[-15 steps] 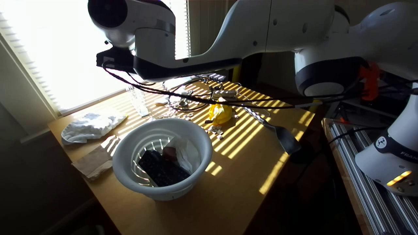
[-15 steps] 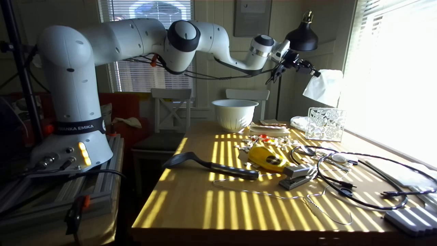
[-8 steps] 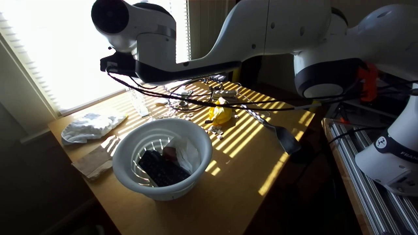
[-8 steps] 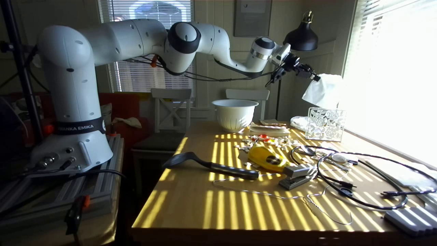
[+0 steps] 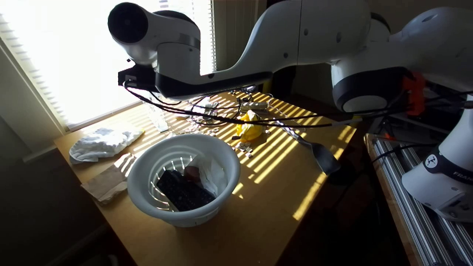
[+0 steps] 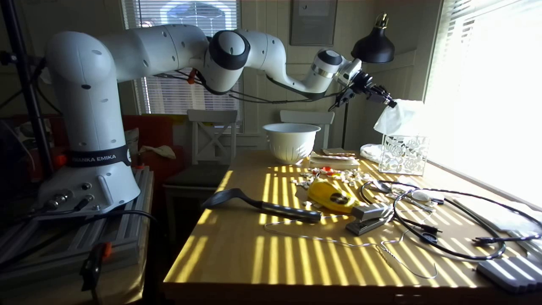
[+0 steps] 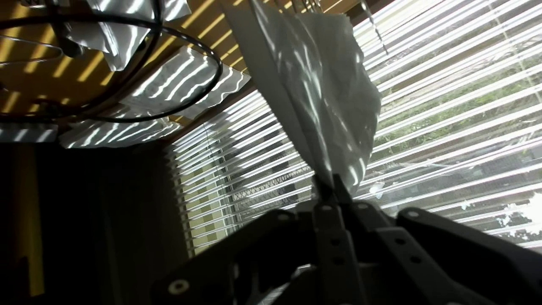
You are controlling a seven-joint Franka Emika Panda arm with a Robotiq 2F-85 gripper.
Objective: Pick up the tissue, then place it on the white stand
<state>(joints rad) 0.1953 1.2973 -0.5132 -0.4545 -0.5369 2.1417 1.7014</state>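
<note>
A: Leftmost of what lies on your table (image 6: 228, 254), in an exterior view, you have one black spatula (image 6: 271, 207).

B: Next along you have one container, a white bowl (image 6: 292, 146), standing upright. Can you see into it?

A: In an exterior view you can, and you can count three things inside: a black slab (image 5: 184, 192), a reddish-brown piece (image 5: 191, 173) and a crumpled white sheet (image 5: 213, 175).

B: Right of the bowl you come to one crinkled yellow bundle (image 6: 332, 196), with small white pieces (image 5: 244, 147) scattered near it, too tiny for you to count. Then one grey stapler (image 6: 369, 218) and, farther back, one heaped white cloth (image 6: 371, 151).

A: And your claw (image 6: 393, 103)?

B: It slants down above the table, its two fingers together, clamped on the tissue (image 6: 400, 120). You have one sheet there, hanging below the fingertips. Your wrist view shows the pinch at a narrow, gathered end, with the rest fanning out beyond the tips.

A: How does it sit against your stand (image 6: 404, 154)?

B: You have one, white and lacy, upright on the table. In an exterior view the tissue's lower edge lines up with the stand's top; whether the two touch, you cannot tell from here.

A: At the far right you have one grey block (image 6: 510, 273).
</note>
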